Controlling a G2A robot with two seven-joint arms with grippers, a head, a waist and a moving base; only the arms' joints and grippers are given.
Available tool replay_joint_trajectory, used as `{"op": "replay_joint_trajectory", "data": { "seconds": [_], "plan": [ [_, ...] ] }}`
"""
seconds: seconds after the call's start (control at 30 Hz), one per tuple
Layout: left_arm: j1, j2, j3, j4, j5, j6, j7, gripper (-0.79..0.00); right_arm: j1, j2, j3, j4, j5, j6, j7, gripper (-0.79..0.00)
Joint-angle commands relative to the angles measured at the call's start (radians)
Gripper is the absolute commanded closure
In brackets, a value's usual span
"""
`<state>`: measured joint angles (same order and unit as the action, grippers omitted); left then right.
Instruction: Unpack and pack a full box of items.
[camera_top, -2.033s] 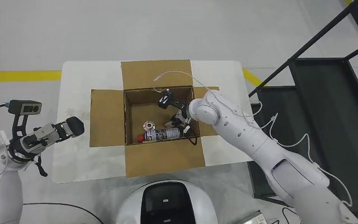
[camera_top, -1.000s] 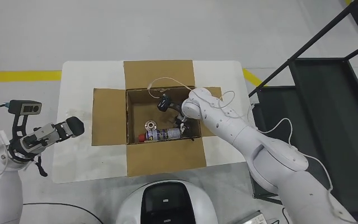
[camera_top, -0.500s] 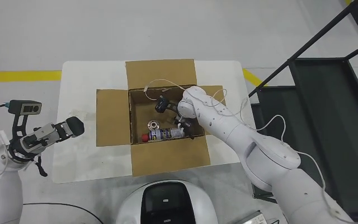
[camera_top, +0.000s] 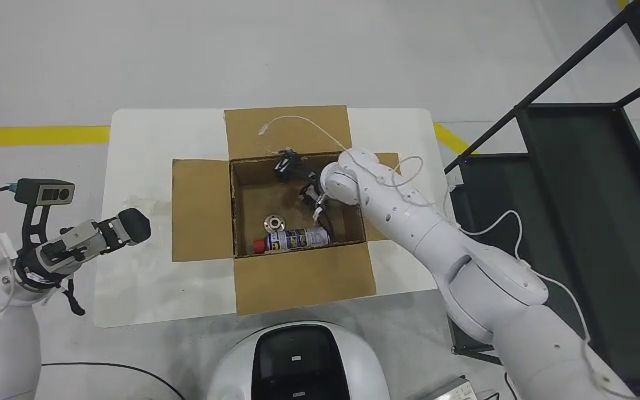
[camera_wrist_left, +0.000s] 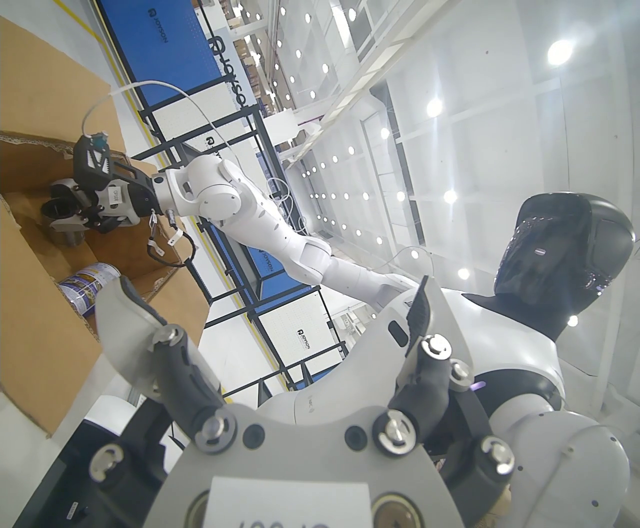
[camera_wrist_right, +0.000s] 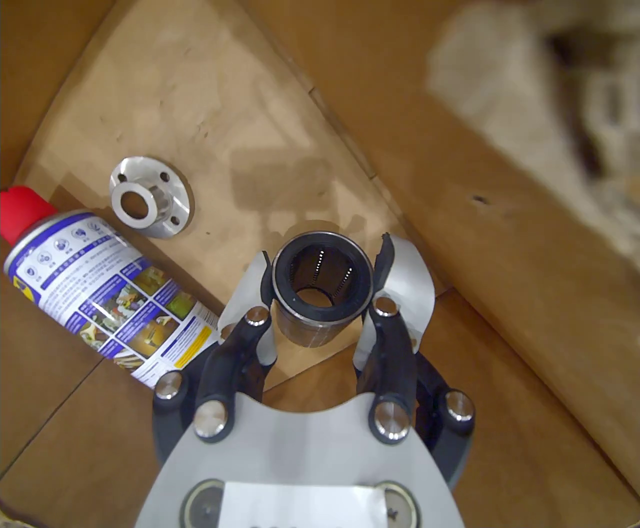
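An open cardboard box (camera_top: 200, 208) sits mid-table. On its floor lie a red-capped spray can (camera_top: 295, 240) and a round metal flange (camera_top: 271, 223). My right gripper (camera_top: 305, 190) is inside the box near its far wall, shut on a metal bearing sleeve (camera_wrist_right: 322, 287) with a black rim, held above the floor. The right wrist view has the spray can (camera_wrist_right: 100, 285) and the flange (camera_wrist_right: 150, 197) beneath it. My left gripper (camera_top: 135, 225) hangs open and holds nothing, off the table's left edge. The left wrist view looks across at the bearing sleeve (camera_wrist_left: 62, 217) over the box wall (camera_wrist_left: 40, 320).
The box's four flaps are folded out flat over the white table (camera_top: 140, 150). A dark metal rack (camera_top: 560, 170) stands to the right of the table. A thin white cable (camera_top: 300, 125) loops over the far flap.
My right gripper has moved from beside the spray can toward the box's far wall and closed on the bearing sleeve. The box slid slightly to the right. The left arm stayed put.
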<state>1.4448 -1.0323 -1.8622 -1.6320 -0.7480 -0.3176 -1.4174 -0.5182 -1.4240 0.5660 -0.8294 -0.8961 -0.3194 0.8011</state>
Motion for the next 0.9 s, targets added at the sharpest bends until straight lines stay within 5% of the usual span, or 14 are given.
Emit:
{"op": "replay_joint_trajectory", "data": {
  "seconds": [0.0, 0.33, 0.37, 0.4, 0.87],
  "plan": [
    [0.0, 0.0, 0.0, 0.0, 0.0, 0.0, 0.0, -0.785, -0.019, 0.012, 0.021, -0.024, -0.013, 0.009, -0.03, 0.0],
    [0.0, 0.0, 0.0, 0.0, 0.0, 0.0, 0.0, -0.785, -0.151, 0.076, 0.129, -0.163, -0.029, -0.005, -0.054, -0.043],
    [0.0, 0.0, 0.0, 0.0, 0.0, 0.0, 0.0, -0.785, -0.16, 0.08, 0.134, -0.171, -0.036, -0.005, -0.048, -0.28],
    [0.0, 0.0, 0.0, 0.0, 0.0, 0.0, 0.0, -0.785, -0.168, 0.083, 0.139, -0.182, -0.042, -0.004, -0.042, -0.785],
    [0.0, 0.0, 0.0, 0.0, 0.0, 0.0, 0.0, -0.785, -0.226, 0.113, 0.188, -0.293, -0.108, 0.003, 0.093, -0.785]
  ]
}}
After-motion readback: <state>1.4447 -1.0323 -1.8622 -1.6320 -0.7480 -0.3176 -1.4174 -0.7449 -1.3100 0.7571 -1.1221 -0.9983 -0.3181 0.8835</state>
